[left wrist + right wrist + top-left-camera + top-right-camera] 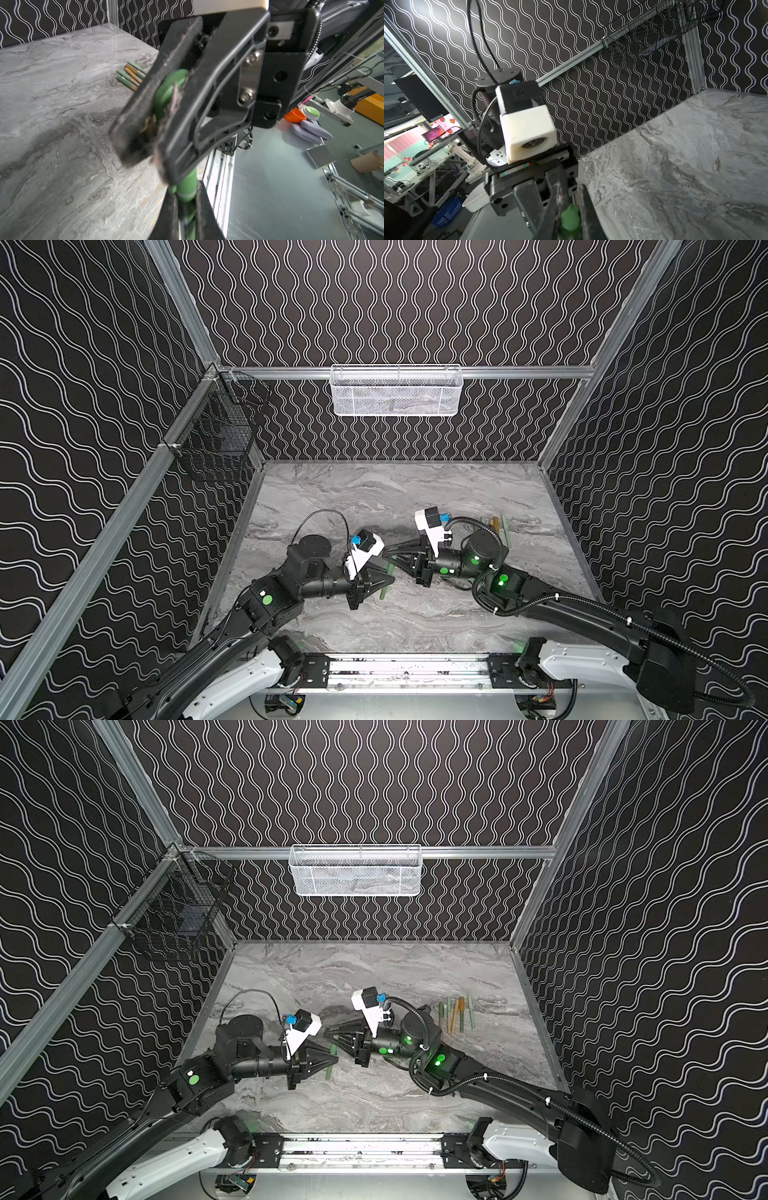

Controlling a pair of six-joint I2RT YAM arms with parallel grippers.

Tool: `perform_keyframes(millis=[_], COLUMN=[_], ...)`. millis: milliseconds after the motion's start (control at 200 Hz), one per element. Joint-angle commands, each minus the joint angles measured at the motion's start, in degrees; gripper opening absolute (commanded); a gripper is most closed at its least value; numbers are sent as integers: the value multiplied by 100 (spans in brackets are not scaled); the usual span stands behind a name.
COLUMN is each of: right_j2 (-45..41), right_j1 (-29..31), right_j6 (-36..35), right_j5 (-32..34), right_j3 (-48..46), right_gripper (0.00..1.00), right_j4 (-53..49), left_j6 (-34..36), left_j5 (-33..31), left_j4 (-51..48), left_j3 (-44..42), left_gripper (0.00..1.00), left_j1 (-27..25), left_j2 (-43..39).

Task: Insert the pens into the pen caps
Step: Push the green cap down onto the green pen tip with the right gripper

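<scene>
Tabletop (415, 497): grey marble. No loose cap or bare pen shows on it in any view, though the arms hide part of it.
Left gripper (390, 579): at mid-tabletop, its tip almost meeting the right one, and clamped tight on the barrel of the green pen.
Right gripper (386, 554): faces the left gripper from the other side. Its fingers (178, 68) are pressed together on the green cap, as the left wrist view shows.
Row of pens (456, 1013): about five lie side by side on the right of the tabletop, well apart from the grippers, in green, pale green, orange and tan. Each shows a seam along its length (133, 76), so they look capped already. The views are too small to be sure of that.
Green pen (384, 591): held off the tabletop between the two grippers, its free end sticking out toward the robot's base.
Green cap (170, 89): in line with the pen and on its far end. Whether it is pushed fully home is hidden by the fingers.
Progress: judged near the end, with the row done and this last pair being joined.
Remaining: seat the cap firmly, then lay this pen down with the others.
</scene>
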Motion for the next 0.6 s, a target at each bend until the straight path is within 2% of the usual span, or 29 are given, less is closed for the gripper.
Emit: perform_keyframes(millis=[0, 155, 260, 365, 486, 596], right_j2=[29, 17, -35, -47, 4, 73], right_j1=[92, 319, 543, 693, 730, 731], right_j6=[267, 557, 679, 618, 319, 156], right_j5=[-83, -90, -46, -99, -495, -465], right_j3=[-279, -633, -1041, -1363, -1491, -1335], right_gripper=[0, 0, 0, 0, 0, 0], right_j4=[-1438, -890, -51, 586, 945, 554], left_j6=[518, 519, 471, 381, 258, 265], left_j5=[210, 377, 442, 818, 1382, 1196], left_j4=[3597, 3962, 4223, 4422, 4527, 4448], left_j3=[286, 366, 360, 456, 533, 441], left_gripper=[0, 0, 0, 0, 0, 0], left_j1=[16, 22, 17, 26, 26, 26], left_j2=[-27, 54, -1, 22, 116, 33])
